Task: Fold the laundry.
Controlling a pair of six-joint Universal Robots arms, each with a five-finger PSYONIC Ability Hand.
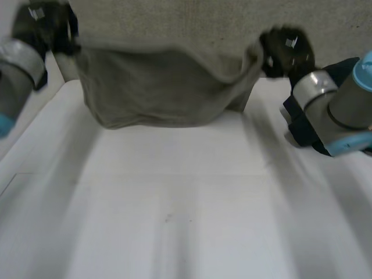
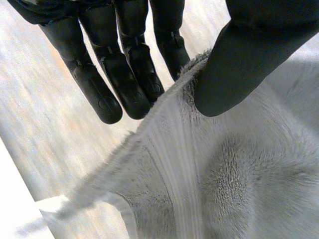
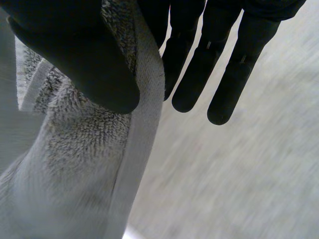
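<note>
Two ends of one edge of the grey-beige terry-cloth towel (image 1: 163, 93) are held up over the far side of the white table (image 1: 174, 203); the left hand (image 1: 43, 26) pinches the cloth at one end, its thumb (image 2: 239, 64) pressing the pile against straight fingers (image 2: 124, 84) behind the hem; the right hand (image 1: 285, 49) grips the other end the same way, thumb (image 3: 84, 64) on the front and fingers (image 3: 199, 74) behind the banded edge; between them the towel sags in a loose pouch, and its bottom seems to touch the table, though I cannot tell for sure; no neat, finished fold is visible, so I judge the work to be at an early or middle stage; what seems left is to lay the cloth down edge to edge, let go, and fold it down to a compact stack
</note>
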